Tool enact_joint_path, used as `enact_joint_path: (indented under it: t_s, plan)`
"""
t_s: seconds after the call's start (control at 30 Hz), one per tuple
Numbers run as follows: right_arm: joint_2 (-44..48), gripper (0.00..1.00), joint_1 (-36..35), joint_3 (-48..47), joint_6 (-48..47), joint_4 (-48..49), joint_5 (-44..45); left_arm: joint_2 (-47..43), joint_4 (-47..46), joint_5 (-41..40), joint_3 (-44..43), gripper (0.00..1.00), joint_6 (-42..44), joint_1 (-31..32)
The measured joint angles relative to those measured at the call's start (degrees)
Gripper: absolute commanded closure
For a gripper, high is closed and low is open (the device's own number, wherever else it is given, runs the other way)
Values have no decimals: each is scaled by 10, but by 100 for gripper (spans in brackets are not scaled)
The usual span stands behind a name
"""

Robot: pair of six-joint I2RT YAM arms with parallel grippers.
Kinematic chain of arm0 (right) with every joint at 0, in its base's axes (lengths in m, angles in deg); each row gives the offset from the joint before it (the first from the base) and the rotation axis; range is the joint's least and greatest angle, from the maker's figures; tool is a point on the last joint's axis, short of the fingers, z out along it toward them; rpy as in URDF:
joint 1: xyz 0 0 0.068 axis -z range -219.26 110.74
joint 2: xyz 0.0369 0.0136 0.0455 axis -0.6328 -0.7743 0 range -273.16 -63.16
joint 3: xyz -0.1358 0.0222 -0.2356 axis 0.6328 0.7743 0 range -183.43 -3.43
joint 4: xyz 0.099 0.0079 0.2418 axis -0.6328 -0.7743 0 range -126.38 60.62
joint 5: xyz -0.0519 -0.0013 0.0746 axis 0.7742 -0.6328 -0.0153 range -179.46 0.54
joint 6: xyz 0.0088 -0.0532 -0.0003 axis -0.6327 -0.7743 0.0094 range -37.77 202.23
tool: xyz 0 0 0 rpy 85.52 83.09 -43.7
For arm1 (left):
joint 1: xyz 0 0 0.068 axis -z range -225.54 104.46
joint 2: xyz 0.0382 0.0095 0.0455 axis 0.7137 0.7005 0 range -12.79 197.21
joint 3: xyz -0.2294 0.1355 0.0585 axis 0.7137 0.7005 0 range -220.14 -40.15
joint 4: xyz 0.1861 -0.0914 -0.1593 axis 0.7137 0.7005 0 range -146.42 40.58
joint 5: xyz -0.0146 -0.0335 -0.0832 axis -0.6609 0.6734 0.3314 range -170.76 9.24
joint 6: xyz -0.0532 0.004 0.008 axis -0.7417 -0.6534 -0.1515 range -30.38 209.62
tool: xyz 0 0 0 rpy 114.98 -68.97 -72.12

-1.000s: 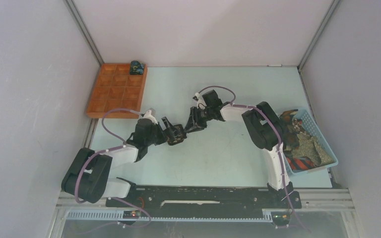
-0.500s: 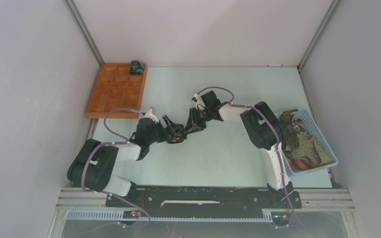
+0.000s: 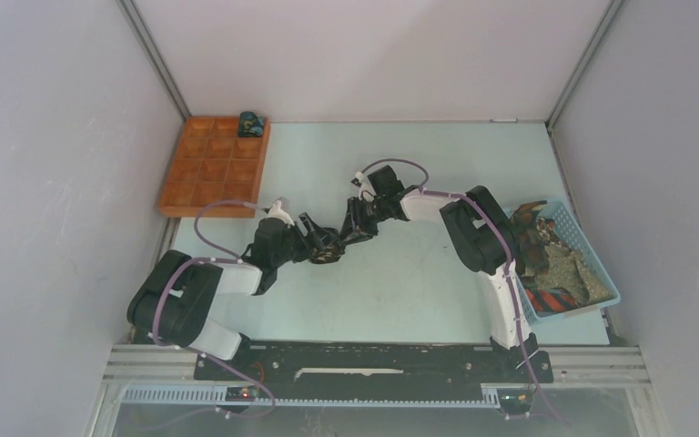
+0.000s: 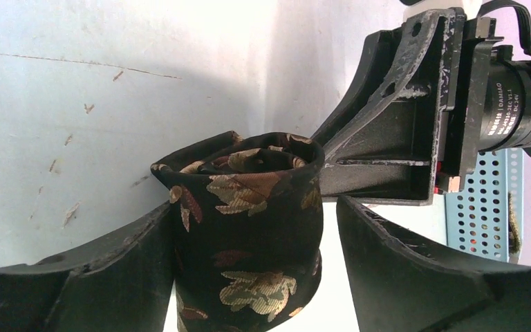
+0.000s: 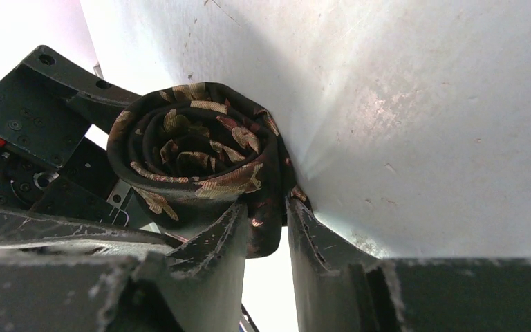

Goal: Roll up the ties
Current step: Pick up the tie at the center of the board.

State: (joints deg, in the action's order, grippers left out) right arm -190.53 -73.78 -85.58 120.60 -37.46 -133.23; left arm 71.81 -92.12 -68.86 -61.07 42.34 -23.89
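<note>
So the black fabric necktie with a tan leaf pattern point(image 4: 249, 228) is wound into a fat roll, right in the middle of the overhead frame where both arms meet over the pale blue-green tabletop point(image 3: 419, 282). I can't tell if it's resting on the surface or held just off it. The left gripper point(image 4: 252, 207) is spread wide around it. In its wrist view the roll fills the lower centre and the finger on the left of the frame touches the fabric. There's a thin sliver of light between the roll and the finger on the right, so it's bracketing the roll, not squeezing it. The right gripper point(image 5: 266, 207) is the one actually holding on. Its two fingers come up from the bottom of its wrist view and are pinched nearly together on the outer flap of the tie, just below the spiral (you see the coils end-on there, pretty tidy). From the left wrist camera the right gripper's black body shows in the upper right, just behind the roll. The orange plastic compartment tray point(image 3: 202, 173) lies in the upper left of the overhead frame, with one small dark rolled bundle point(image 3: 252, 123) in its top right corner compartment. The blue plastic mesh basket point(image 3: 579, 309) sits at the right edge beside the right arm. It holds a heap of loose ties point(image 3: 555, 264), one of them red-and-black striped near the bottom.
</note>
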Motion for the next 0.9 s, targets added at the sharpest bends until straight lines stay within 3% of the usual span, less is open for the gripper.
enact_joint_path:
  t_s: [0.2, 0.43, 0.9]
  plan:
    - [0, 70, 0, -1, 0, -5, 1, 15, -8, -2, 0, 39, -13, 2]
    - [2, 70, 2, -1, -6, -16, 5, 16, -11, 1, 0, 51, -22, 7]
    - [122, 70, 51, 46, -53, -100, 73, -7, 66, 19, -17, 56, -23, 24]
